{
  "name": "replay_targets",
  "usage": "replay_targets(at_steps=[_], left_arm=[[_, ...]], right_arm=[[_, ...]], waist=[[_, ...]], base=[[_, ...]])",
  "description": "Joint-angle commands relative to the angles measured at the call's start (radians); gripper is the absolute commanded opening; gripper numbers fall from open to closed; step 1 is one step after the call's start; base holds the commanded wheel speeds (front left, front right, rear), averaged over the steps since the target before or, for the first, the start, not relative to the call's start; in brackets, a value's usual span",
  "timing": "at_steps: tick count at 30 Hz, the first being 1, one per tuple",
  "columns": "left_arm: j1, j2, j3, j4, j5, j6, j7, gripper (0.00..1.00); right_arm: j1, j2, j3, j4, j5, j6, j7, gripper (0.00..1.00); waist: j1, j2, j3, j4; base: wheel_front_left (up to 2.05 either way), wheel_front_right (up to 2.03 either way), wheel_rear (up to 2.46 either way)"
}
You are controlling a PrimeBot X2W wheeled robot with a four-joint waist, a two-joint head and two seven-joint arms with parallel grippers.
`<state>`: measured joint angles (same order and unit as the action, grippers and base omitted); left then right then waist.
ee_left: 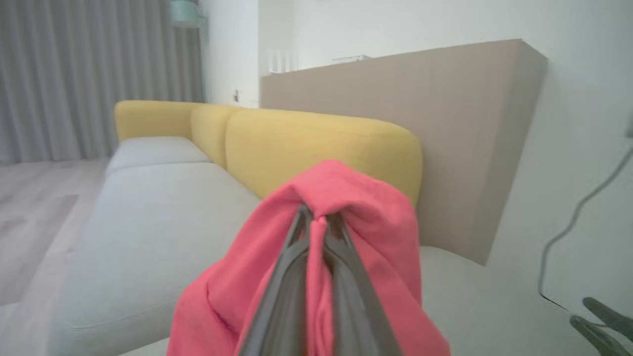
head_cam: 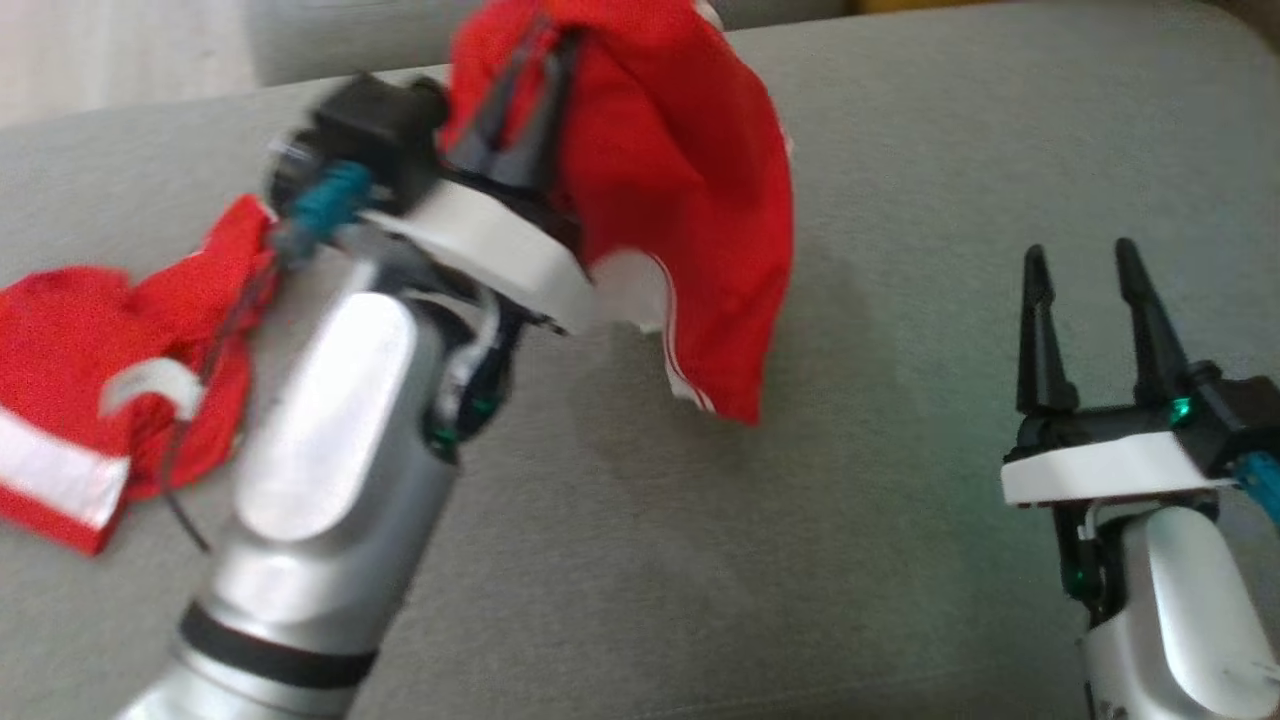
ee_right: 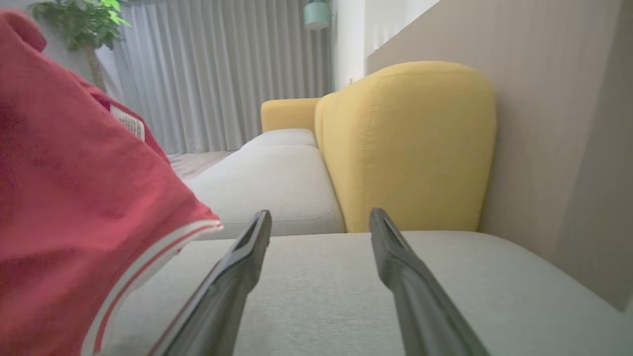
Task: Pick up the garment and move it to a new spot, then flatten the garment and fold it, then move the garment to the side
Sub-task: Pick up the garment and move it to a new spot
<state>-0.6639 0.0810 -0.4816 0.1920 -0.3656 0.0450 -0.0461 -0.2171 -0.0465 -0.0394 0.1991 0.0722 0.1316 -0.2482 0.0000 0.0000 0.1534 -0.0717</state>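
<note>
The garment (head_cam: 690,170) is red with white trim. One end hangs lifted above the grey seat, pinched by my left gripper (head_cam: 535,45), which is shut on it. Another red garment (head_cam: 90,400) lies crumpled on the cushion at the left. In the left wrist view the red cloth (ee_left: 346,207) drapes over both fingers, which meet at my left gripper (ee_left: 316,217). My right gripper (head_cam: 1080,262) stands open and empty low at the right, apart from the cloth. In the right wrist view my right gripper (ee_right: 320,220) has a wide gap, and the garment (ee_right: 74,198) hangs at the left.
The grey sofa seat (head_cam: 900,150) stretches under both arms. Yellow backrests (ee_right: 410,143) (ee_left: 306,143) rise behind it, with a beige panel (ee_left: 445,109) beyond. Curtains (ee_right: 222,74) and a plant (ee_right: 84,20) stand farther off. A cable (ee_left: 568,232) hangs on the wall.
</note>
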Motion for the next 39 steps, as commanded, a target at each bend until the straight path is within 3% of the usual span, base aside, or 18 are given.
replay_targets(at_steps=[1, 9, 10, 11, 15, 20, 26, 32, 39], left_arm=[[-0.036, 0.01, 0.024, -0.02, -0.008, 0.008, -0.011, 0.0], [-0.072, -0.029, -0.085, 0.155, -0.048, 0.031, -0.074, 0.03], [-0.077, -0.029, -0.101, 0.176, -0.057, 0.03, -0.084, 0.76], [-0.08, -0.03, -0.119, 0.193, -0.073, 0.029, -0.094, 1.0], [-0.101, -0.03, -0.176, 0.241, -0.119, 0.042, -0.136, 1.0], [-0.128, -0.019, -0.136, 0.279, -0.132, 0.06, -0.191, 1.0], [-0.09, 0.085, -0.056, 0.258, -0.128, 0.058, -0.212, 1.0], [0.067, 0.186, 0.004, 0.163, -0.108, 0.044, -0.215, 1.0], [0.351, 0.169, 0.085, 0.045, -0.087, 0.055, -0.215, 1.0]], right_arm=[[-0.039, -0.004, 0.018, -0.041, 0.009, -0.001, -0.01, 1.0], [-0.047, -0.004, 0.011, -0.057, 0.035, -0.001, -0.012, 1.0], [-0.046, -0.004, 0.013, -0.057, 0.038, -0.001, -0.012, 1.0], [-0.045, -0.004, 0.014, -0.056, 0.04, -0.001, -0.012, 1.0], [-0.042, -0.004, 0.01, -0.053, 0.046, -0.001, -0.013, 1.0], [-0.029, -0.004, -0.003, -0.057, 0.036, -0.001, -0.013, 1.0], [-0.007, -0.004, -0.018, -0.051, 0.001, -0.001, -0.013, 1.0], [0.029, -0.004, -0.016, -0.032, -0.019, -0.001, -0.009, 1.0], [0.097, -0.004, -0.015, -0.018, -0.011, -0.001, 0.005, 1.0]], waist=[[0.0, 0.0, 0.013, -0.048], [0.0, 0.0, 0.044, -0.151], [0.0, 0.0, 0.045, -0.157], [0.0, 0.0, 0.047, -0.162], [0.0, 0.0, 0.052, -0.161], [0.0, 0.0, 0.038, -0.105], [0.0, 0.0, -0.008, -0.002], [0.0, 0.0, -0.07, 0.095], [0.0, 0.0, -0.127, 0.162]], base=[[0.0, 0.0, 0.0], [0.0, 0.0, 0.0], [0.0, 0.0, 0.0], [0.0, 0.0, 0.0], [0.0, 0.0, 0.0], [0.0, 0.0, 0.0], [0.0, 0.0, 0.0], [0.0, 0.0, 0.0], [0.0, 0.0, 0.0]])
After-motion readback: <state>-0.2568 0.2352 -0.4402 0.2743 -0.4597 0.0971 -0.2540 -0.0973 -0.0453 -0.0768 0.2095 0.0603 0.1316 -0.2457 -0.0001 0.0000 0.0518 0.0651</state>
